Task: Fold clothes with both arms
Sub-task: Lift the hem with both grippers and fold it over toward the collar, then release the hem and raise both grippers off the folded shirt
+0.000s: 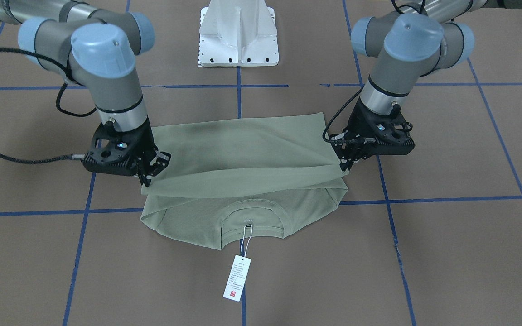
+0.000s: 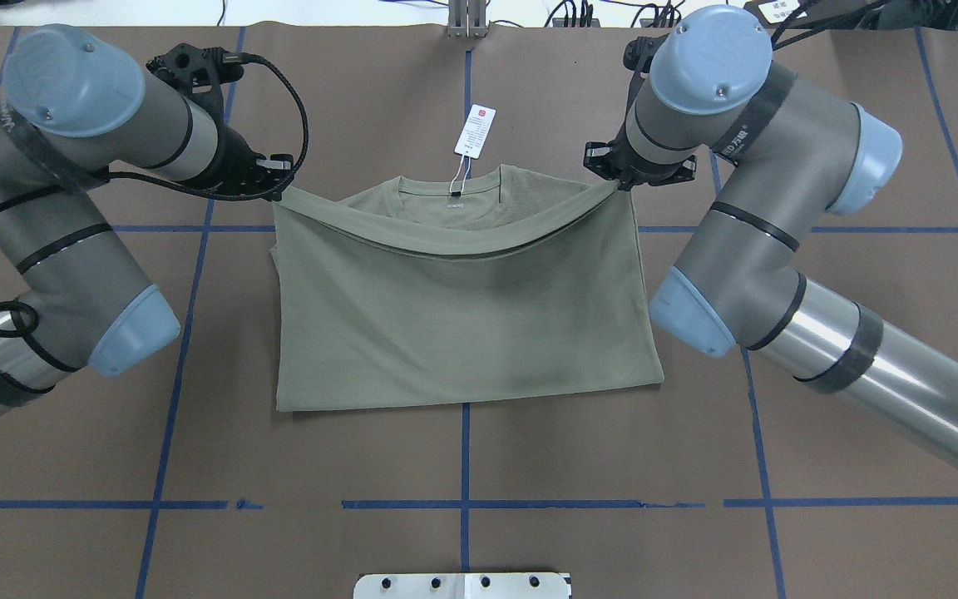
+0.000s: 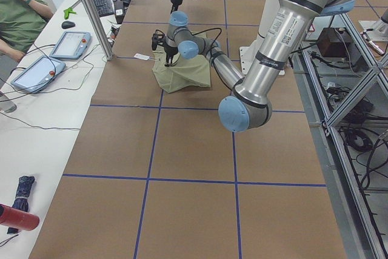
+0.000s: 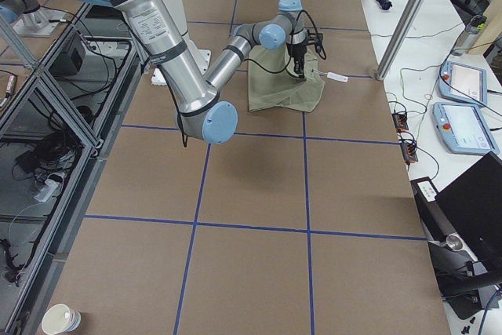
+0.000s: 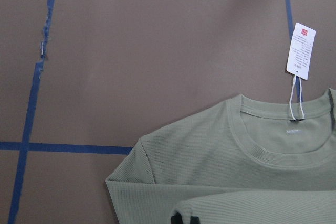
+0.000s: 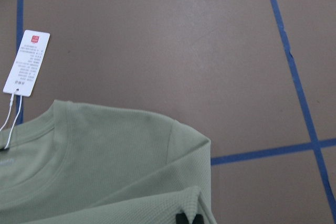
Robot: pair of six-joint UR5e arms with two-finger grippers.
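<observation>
1. Shirt [image 2: 462,316] lies mid-desk on the brown desk [image 2: 462,466], which has a blue tape grid [image 2: 462,503]. Collar end is on the far side from the robot, doubled-over end on the near side.
2. Left arm [image 2: 71,249] and right arm [image 2: 745,249] are posed roughly mirrored. Elbows are out wide, wrists bent in and pointing down, one at each side of the collar end.
3. Top layer of the garment is raised off the desk at its far edge. That edge is strung between the two claws and sags in the middle. Lower layer lies flat under it, with the ribbed collar [image 1: 252,222] showing past the raised edge.
4. Left claw [image 1: 345,167] is pinched tight on one corner of the raised edge, and the fabric pulls into creases at the grip.
5. Right claw [image 1: 147,179] is clamped the same way on the opposite corner.
6. White hang tag [image 2: 476,131] lies flat on the desk just beyond the collar, on a string running from the neck.
7. Hard to see:
   - The overhead view hides most of both claws behind the wrists.
   - Each wrist view shows only dark fingertips [image 5: 184,217] at its bottom edge, with fabric between them.
   - Sleeves can't be made out.
   - Tag print is too small to read.
   - The side views show the garment small and partly behind the arms.
</observation>
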